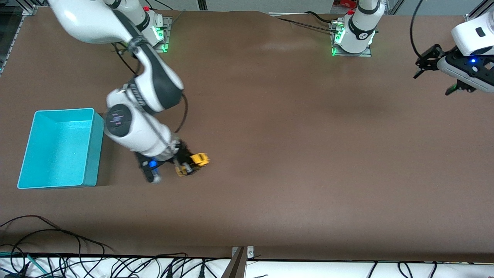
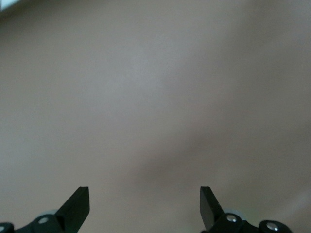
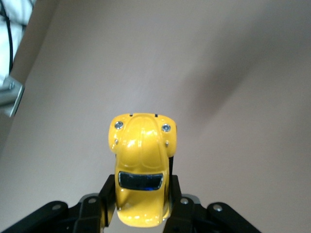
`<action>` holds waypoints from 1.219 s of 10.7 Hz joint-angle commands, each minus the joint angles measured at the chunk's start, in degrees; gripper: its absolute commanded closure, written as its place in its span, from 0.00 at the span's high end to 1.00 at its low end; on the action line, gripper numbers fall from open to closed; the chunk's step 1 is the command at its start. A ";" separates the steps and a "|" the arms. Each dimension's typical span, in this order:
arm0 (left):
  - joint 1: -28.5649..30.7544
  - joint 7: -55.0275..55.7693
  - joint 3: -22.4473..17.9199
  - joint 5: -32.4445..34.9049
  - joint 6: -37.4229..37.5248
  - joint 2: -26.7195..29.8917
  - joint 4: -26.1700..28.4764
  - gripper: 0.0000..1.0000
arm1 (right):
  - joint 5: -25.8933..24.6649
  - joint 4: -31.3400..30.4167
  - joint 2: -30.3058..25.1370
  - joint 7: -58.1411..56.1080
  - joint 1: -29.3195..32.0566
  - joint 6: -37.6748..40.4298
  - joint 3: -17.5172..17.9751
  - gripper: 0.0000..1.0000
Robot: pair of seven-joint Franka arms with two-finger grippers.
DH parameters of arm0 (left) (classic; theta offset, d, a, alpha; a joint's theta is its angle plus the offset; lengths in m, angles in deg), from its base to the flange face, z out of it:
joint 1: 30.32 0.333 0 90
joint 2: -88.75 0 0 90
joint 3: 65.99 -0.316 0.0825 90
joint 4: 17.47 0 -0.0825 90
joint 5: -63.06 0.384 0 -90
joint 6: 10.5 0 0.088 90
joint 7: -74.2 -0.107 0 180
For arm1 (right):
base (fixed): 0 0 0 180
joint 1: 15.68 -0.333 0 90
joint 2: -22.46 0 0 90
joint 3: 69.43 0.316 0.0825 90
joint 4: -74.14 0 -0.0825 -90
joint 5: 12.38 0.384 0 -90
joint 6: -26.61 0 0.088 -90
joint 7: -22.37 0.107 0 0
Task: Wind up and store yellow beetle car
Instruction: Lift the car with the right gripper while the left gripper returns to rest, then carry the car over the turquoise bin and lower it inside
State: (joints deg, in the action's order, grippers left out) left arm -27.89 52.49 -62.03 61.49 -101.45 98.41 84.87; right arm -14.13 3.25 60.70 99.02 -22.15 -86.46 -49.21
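Partly hidden: your right gripper is clamped on the yellow beetle car, rear out of sight. Left gripper waits, jaws apart, over bare bench.

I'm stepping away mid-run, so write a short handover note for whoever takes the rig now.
Right end effector: shut on the yellow beetle car, beside the turquoise bin, toward the right arm's end of the table.
Left end effector: open, holding nothing, waiting at the left arm's end.
Done: car grasped.
Left: whether it is wound cannot be told; car still needs to go into the bin, which holds nothing yet.
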 commanded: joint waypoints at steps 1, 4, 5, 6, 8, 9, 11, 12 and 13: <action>-0.23 13.33 1.56 0.86 5.33 -0.35 -3.19 1.00 | 1.31 -0.30 -2.47 -11.12 7.76 9.23 1.23 0.19; -0.32 14.33 2.89 0.86 6.58 -0.61 -4.43 1.00 | 1.22 -0.30 -3.79 -27.29 16.90 17.34 1.14 0.20; -0.32 14.42 3.59 0.86 6.84 -0.61 -4.43 1.00 | 0.87 -0.39 -4.49 -31.08 19.02 19.36 0.88 0.21; -0.24 14.68 3.94 0.86 7.10 -0.70 -4.43 1.00 | 0.78 -0.39 -4.84 -34.26 21.13 22.26 0.62 0.21; -0.50 15.74 3.86 0.86 7.19 -2.10 -7.31 1.00 | 0.25 -1.00 -5.55 -38.93 24.13 26.31 0.09 0.21; 0.20 15.22 3.86 0.86 7.28 -2.37 -7.41 1.00 | 0.08 -3.35 -7.12 -42.08 26.58 26.68 -0.26 0.21; 0.38 15.39 3.86 0.86 7.37 -2.63 -7.41 1.00 | -0.01 -7.06 -10.03 -48.06 30.28 28.07 -0.70 0.21; 0.29 15.39 3.95 0.86 7.37 -2.63 -7.50 1.00 | -0.10 -7.41 -10.03 -48.61 30.38 27.82 -1.58 0.21; 0.03 15.47 4.12 1.04 7.28 -2.72 -7.59 1.00 | -0.45 -9.24 -10.38 -50.35 31.86 26.87 -2.02 0.21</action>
State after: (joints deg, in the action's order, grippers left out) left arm -27.71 67.10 -58.40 61.49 -95.65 96.84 79.62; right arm -14.11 -1.51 53.03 51.17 8.21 -58.65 -50.90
